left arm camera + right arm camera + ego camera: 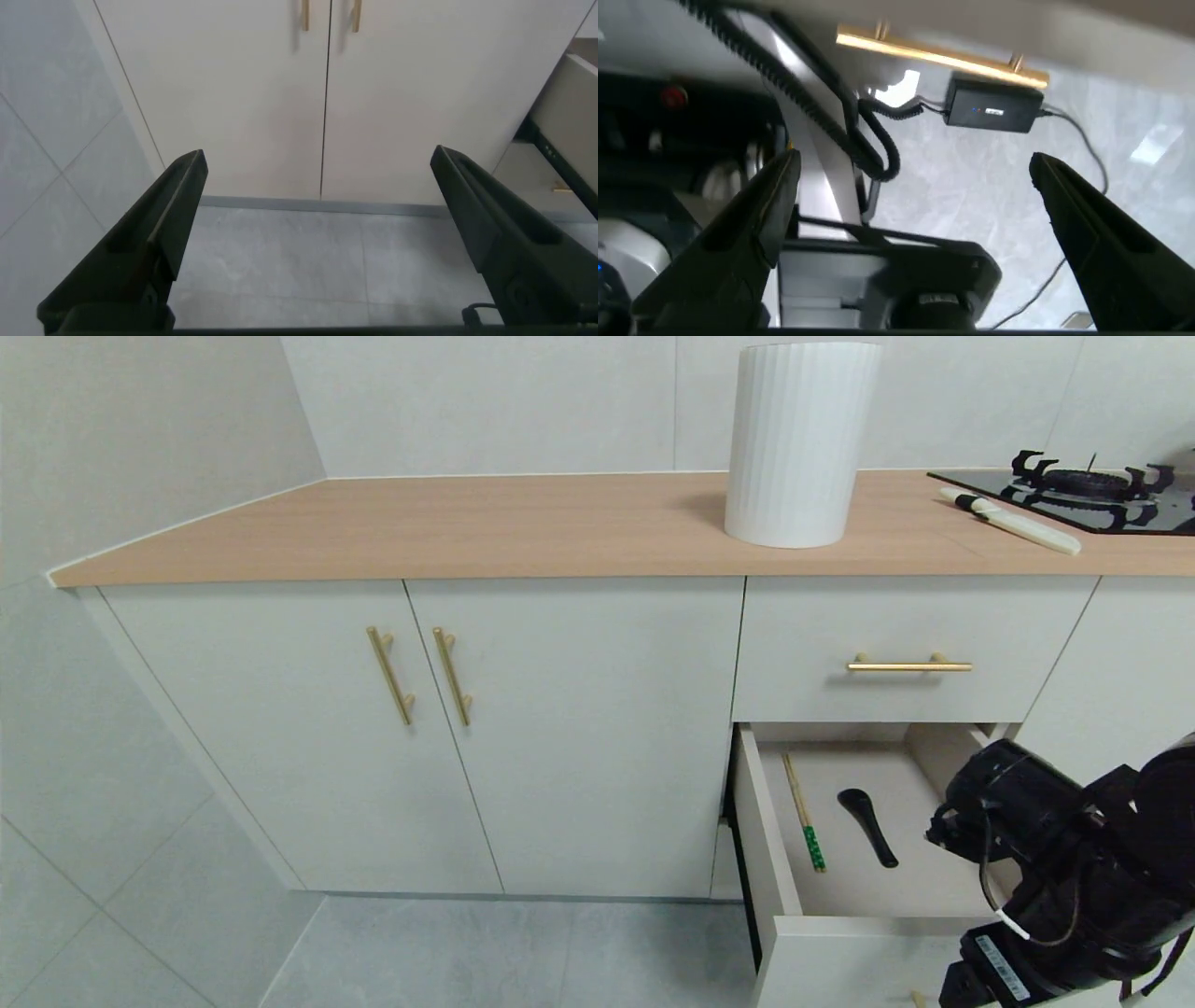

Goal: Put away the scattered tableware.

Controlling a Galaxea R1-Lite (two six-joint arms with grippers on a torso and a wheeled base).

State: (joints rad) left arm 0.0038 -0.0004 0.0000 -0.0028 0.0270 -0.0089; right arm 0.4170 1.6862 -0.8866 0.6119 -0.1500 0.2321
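The lower drawer (775,821) stands pulled out at the right of the cabinet. Inside it lie a pair of wooden chopsticks with green ends (805,814) and a black spoon (868,827), side by side and apart. A white knife with a black band (1013,523) rests on the wooden counter (467,527) beside the stove. My right arm (1055,868) hangs low in front of the drawer's right side. The right gripper (915,243) is open and holds nothing, with the drawer's gold handle (943,58) beyond it. My left gripper (318,243) is open and holds nothing, low above the floor facing the cabinet doors (327,93).
A tall white ribbed container (798,443) stands on the counter. A black gas stove (1092,495) occupies the counter's right end. An upper drawer with a gold handle (910,665) is closed. Two cabinet doors with gold handles (420,674) are closed. Grey tiled floor (420,952) lies below.
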